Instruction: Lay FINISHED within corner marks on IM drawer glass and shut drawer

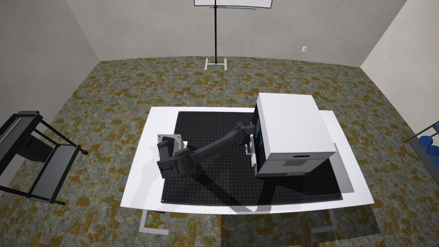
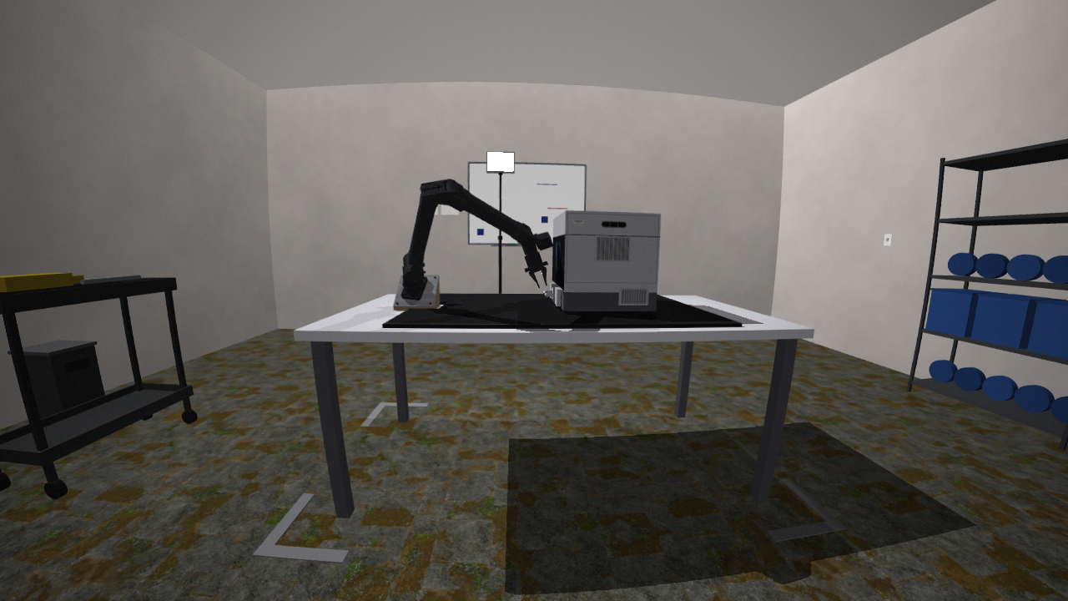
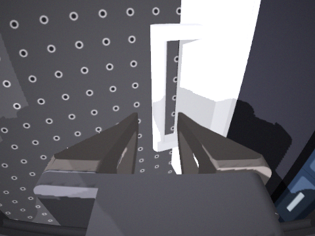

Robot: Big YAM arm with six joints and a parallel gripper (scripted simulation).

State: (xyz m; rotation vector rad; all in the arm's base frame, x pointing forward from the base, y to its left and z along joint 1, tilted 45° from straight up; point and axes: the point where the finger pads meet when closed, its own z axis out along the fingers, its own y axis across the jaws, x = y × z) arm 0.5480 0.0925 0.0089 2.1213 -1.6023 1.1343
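Note:
The gel imager IM (image 1: 291, 122) (image 2: 612, 261) stands upright on the black perforated board. Its white drawer front (image 1: 253, 159) (image 3: 210, 65) is at the foot of its dark front face; from these views I cannot tell whether a small gap remains behind it. The white handle (image 1: 247, 150) (image 3: 158, 65) stands out from the drawer front. My gripper (image 2: 541, 285) (image 3: 157, 119) is partly open and empty, above the near part of the handle bar in the wrist view, with the bar beyond the fingertips. FINISHED, the glass and the corner marks are hidden.
The black perforated board (image 1: 208, 184) (image 3: 65, 105) lies on the white table (image 1: 138, 184). My wrist is close to IM's front face, beside its blue screen (image 1: 258, 132). A dark cart (image 1: 55, 172) stands left of the table, a shelf rack (image 2: 993, 280) to the right.

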